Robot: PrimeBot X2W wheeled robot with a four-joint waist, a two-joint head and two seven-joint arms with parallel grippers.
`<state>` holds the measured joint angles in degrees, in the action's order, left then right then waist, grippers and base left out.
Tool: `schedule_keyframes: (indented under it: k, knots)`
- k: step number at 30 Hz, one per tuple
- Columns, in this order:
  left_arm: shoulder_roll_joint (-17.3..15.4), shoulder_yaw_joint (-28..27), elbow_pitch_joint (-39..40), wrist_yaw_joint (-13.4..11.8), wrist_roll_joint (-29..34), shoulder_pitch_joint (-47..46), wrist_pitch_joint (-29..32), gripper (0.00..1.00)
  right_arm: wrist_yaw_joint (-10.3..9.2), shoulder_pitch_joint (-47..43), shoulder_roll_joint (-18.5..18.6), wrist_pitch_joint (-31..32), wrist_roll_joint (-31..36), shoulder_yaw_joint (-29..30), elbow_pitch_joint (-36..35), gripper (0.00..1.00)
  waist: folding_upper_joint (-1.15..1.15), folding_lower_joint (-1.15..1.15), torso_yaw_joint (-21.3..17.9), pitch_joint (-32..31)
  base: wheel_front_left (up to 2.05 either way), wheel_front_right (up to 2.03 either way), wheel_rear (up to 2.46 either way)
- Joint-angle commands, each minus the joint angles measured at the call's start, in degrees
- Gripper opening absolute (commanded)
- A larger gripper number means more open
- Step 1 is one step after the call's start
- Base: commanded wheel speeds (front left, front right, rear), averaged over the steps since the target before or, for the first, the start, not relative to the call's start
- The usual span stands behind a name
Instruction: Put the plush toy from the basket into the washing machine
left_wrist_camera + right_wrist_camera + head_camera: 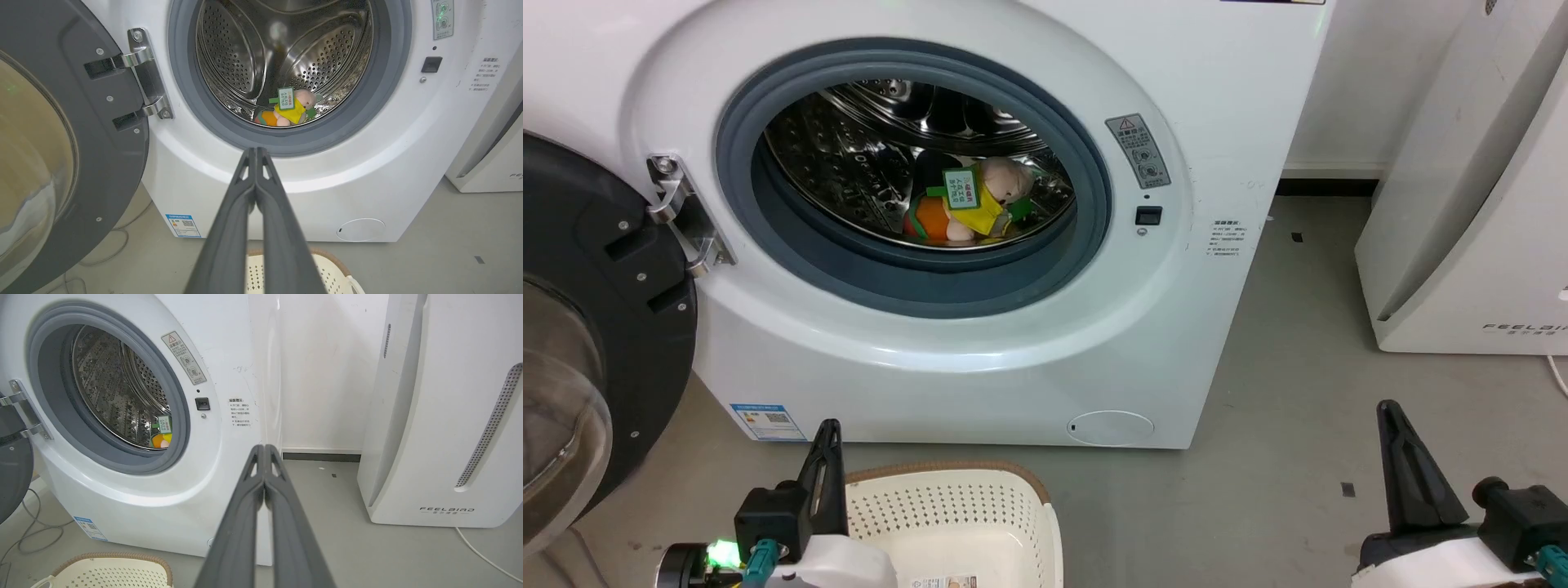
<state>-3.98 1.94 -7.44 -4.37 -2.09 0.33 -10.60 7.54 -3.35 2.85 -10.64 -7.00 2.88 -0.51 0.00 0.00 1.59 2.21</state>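
Observation:
The plush toy [972,204], with pale pink head, yellow garment and green tag, lies on the steel drum floor inside the washing machine [1225,122]; it also shows as the plush toy [288,109] and, partly, the plush toy [162,435]. The black-framed glass door [588,327] hangs open at the left. The cream basket [956,514] sits on the floor before the machine, nothing seen inside it. My left gripper [827,433] is shut with nothing in it, over the basket's left rim. My right gripper [1390,412] is shut, low at the right, holding nothing.
A white FEELBIRD appliance [1478,204] stands at the right, with a cable [482,555] on the grey floor beside it. More cables [28,535] lie at the machine's left foot. Bare floor [1298,392] stretches between the two appliances.

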Motion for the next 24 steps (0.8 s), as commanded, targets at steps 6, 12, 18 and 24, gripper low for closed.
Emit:
schedule_keyframes:
  k: [6, 12, 18, 24]
  knots:
    - [0.3, -0.3, 1.0, 0.5, 0.7, -0.1, 0.9, 0.00, -0.02, 1.0, 0.0, 0.9, 1.1, -0.3, 0.2, 0.00, 0.00, 0.00, -0.1, -0.2, 0.00, 0.00, 0.00]
    - [0.4, -0.4, 1.4, 0.8, 0.8, -0.1, 1.6, 0.00, -0.02, 1.2, 0.0, 1.6, 1.5, -0.5, 0.2, 0.00, 0.00, 0.00, -0.2, -0.3, 0.00, 0.00, 0.00]
    - [0.4, -0.5, 1.9, 1.1, 0.9, -0.1, 2.3, 0.00, -0.02, 1.3, 0.0, 2.3, 1.9, -0.7, 0.2, 0.00, 0.00, 0.00, -0.3, -0.5, 0.00, 0.00, 0.00]
    - [0.5, -0.6, 2.4, 1.3, 1.0, -0.2, 3.0, 0.00, -0.03, 1.5, 0.0, 3.0, 2.4, -0.9, 0.2, 0.00, 0.00, 0.00, -0.4, -0.6, 0.00, 0.00, 0.00]
